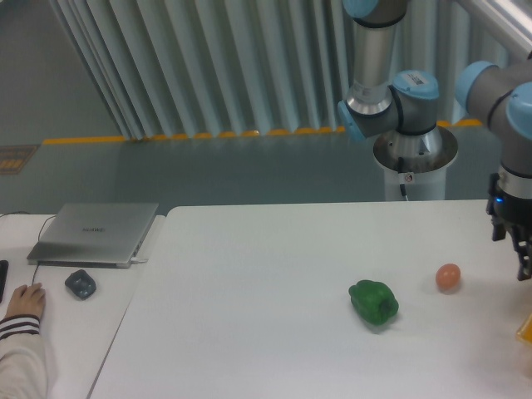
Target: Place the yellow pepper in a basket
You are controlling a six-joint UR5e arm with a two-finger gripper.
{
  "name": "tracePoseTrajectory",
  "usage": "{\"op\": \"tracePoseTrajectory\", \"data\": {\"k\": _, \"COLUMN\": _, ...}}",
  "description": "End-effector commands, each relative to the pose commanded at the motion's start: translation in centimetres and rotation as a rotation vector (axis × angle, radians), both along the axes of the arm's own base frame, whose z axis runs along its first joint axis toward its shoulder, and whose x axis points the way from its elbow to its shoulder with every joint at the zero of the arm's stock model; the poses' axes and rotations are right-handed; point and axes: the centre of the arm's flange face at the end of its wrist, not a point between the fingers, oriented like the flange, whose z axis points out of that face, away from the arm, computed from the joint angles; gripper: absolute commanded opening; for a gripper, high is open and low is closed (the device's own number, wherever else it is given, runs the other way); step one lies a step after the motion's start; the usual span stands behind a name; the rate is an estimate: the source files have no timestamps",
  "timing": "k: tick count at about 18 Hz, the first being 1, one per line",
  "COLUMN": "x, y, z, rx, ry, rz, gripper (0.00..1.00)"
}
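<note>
No glossy yellow pepper shows; the arm's dark tool (522,249) hangs at right edge above the basket's orange corner (525,331), possibly finished, its finger state unclear.

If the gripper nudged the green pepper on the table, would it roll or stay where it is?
The green pepper looks lobed and lies on its side, so it would probably rock or wobble unevenly rather than roll far. Its glossy skin suggests it could slip against smooth fingers. The rounder orange-pink ball nearby seems likelier to roll.
</note>
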Motion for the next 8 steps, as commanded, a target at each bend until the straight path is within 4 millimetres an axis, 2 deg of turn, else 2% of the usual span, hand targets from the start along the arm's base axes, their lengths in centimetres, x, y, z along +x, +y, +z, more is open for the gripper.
{"op": "tracePoseTrajectory", "data": {"k": 8, "x": 1.4, "y": 0.7, "z": -0.5, "rx": -0.017, "ry": 0.002, "rz": -0.022, "gripper": 1.00}}
